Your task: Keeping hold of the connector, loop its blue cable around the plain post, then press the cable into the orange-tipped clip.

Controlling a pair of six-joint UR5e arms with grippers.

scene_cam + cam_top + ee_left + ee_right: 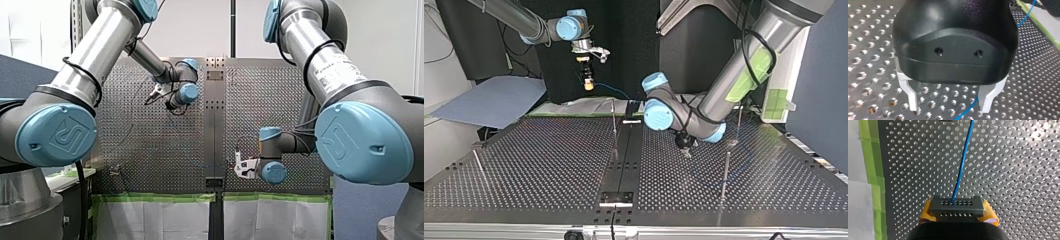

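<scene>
A grey connector point(957, 205) sits between the yellow pads point(990, 214) of my right gripper point(957, 217), which is shut on it. Its blue cable point(961, 165) runs straight ahead over the perforated plate. In the top view my right gripper point(587, 82) hangs high at the back left, and the cable point(611, 90) trails from it toward the middle. My left gripper point(949, 106) is open, with its metal fingers point(911, 96) just above the plate. The cable point(967, 112) lies on the plate between them, close to one finger. In the top view my left gripper point(685, 149) is low, right of centre.
Thin upright posts stand on the plate: one near the centre rail point(614, 125), two at the top view's right point(726, 172) point(739, 120), and one leaning at its left point(479, 167). Green tape point(870, 157) and white sheeting border the plate's edge. A black rail point(626, 150) divides the plate.
</scene>
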